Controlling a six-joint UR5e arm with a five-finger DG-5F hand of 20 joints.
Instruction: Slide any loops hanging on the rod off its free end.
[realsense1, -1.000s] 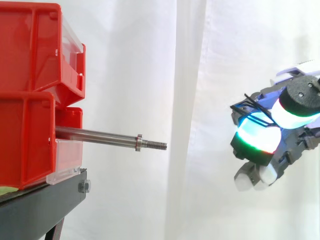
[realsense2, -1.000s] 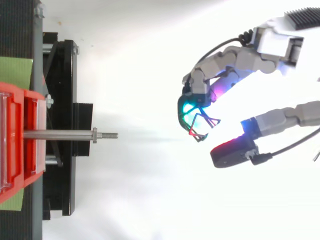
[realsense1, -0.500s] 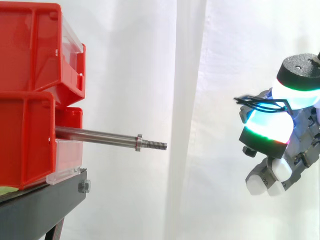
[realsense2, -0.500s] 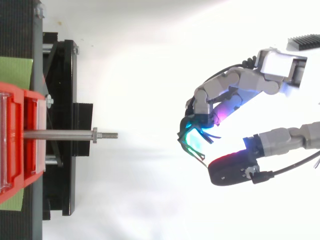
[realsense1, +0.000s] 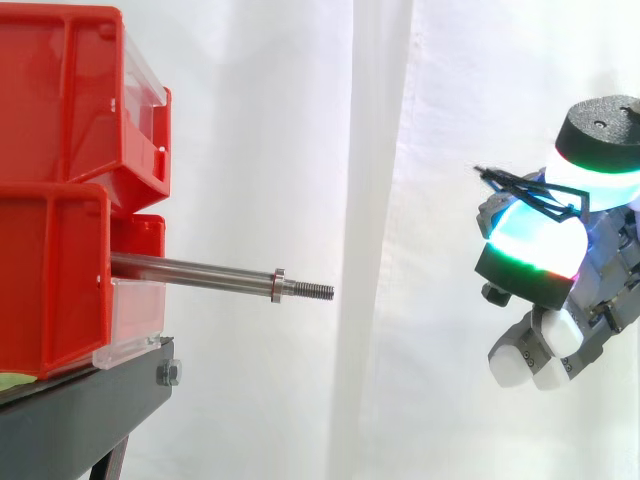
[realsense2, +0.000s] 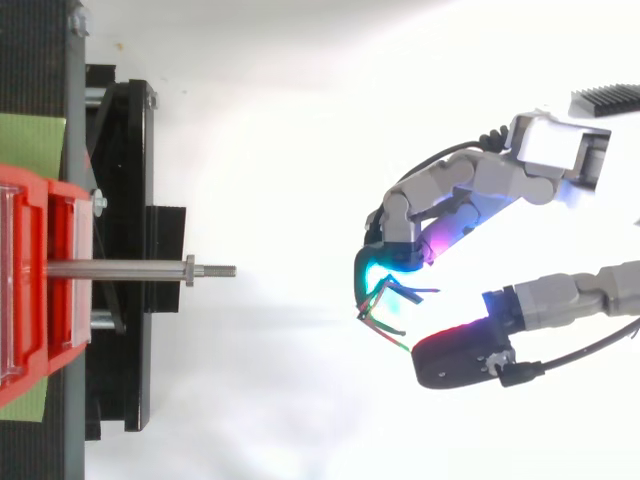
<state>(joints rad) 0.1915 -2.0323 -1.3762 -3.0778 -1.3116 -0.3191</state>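
- The rod (realsense1: 195, 270) juts level from the red bins (realsense1: 60, 200) on the black stand (realsense1: 90, 410); its threaded free end (realsense1: 315, 291) points right, just past a small collar (realsense1: 278, 285)
- The hand (realsense1: 560, 260) hangs well apart from that end, near the side view's right edge; open room before the white curtain (realsense1: 380, 150) lies between them
- Its curled fingers and thumb pinch thin dark loops (realsense2: 383, 308) between glowing pads; the loops stick out towards the rod

Lab setup: white curtain (realsense1: 380, 100) bkgd, red bins (realsense1: 60, 110) on blk stand (realsense1: 90, 415).
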